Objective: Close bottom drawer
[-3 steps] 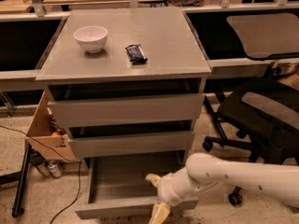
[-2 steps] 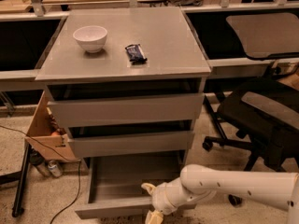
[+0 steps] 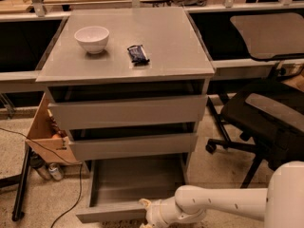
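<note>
Centrally, a grey wood-grain cabinet [image 3: 128, 110] with three wide drawers fills the view. Its flat tabletop [image 3: 166, 42] carries a small white bowl [image 3: 92, 38] near the back left and a dark snack wrapper [image 3: 138, 54] just to the bowl's right, the two apart. A black office chair [image 3: 270, 118] stands to the right, its back cut off by the frame edge. The white robot arm [image 3: 223, 203] enters from the lower right corner, with its far end out of view. The bottom drawer [image 3: 135, 182], grey and shallow with a flat handleless front, is pulled well out under the two taller drawers, showing a plain grey inside. The pincer [image 3: 146, 213] sits near the middle of that drawer's front panel, low against the bottom frame edge and partly cropped. It is released, but whether it touches the panel cannot be told. Left of the cabinet an open cardboard box [image 3: 42, 132] is half hidden behind the cabinet side, its contents hard to make out. Two drink cans [image 3: 55, 171] lie on the floor below the box, with a thin black cable [image 3: 28, 137] trailing past.
</note>
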Controlling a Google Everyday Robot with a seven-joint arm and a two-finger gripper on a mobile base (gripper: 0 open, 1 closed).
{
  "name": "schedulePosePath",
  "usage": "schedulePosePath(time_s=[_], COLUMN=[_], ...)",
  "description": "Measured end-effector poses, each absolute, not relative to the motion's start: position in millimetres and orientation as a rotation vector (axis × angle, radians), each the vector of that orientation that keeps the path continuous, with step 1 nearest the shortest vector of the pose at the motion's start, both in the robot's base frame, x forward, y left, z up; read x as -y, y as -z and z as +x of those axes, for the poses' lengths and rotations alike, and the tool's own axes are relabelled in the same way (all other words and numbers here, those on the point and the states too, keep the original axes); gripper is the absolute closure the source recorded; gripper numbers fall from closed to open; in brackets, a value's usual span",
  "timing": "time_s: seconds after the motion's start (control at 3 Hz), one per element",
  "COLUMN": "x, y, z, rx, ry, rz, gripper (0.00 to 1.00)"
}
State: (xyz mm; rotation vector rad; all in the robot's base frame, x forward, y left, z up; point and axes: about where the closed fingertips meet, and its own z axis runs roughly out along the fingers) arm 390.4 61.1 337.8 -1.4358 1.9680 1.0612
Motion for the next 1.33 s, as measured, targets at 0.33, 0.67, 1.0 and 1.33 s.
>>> schedulePosePath(time_s=[0.33,0.67,1.0,1.33], x=[-76,-85,-88,-91], y=[-296,-261,-220,-202], z=[381,367,342,338], rx=[-2.048,-2.113,-2.206,-2.285], ry=[-1.13,-1.201,-1.325,-1.443], rz=[-1.402,-1.379,-1.37,-1.356], gripper=[0.0,0.0,0.0,0.0])
